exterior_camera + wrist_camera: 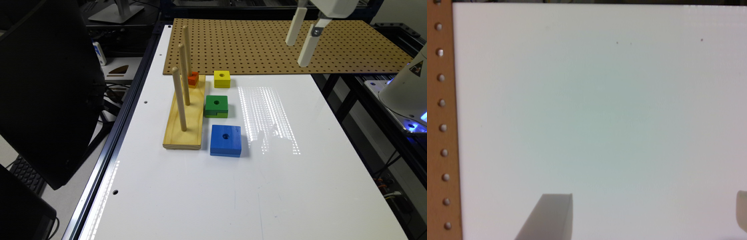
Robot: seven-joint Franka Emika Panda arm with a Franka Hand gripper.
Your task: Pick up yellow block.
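- The gripper (302, 53) hangs high over the white table, its two white fingers (549, 217) spread wide apart with nothing between them.
- The yellow block (222, 79) sits on the white table (300, 166), just off the pegboard's edge, well apart from the gripper.
- Nearby lie the green block (216, 106), the blue block (226, 140), and a wooden peg base (186, 123) carrying a small orange-red block (193, 79).

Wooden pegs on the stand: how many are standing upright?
3, in a row along the wooden base: near peg, middle peg, far peg beside the orange-red block.
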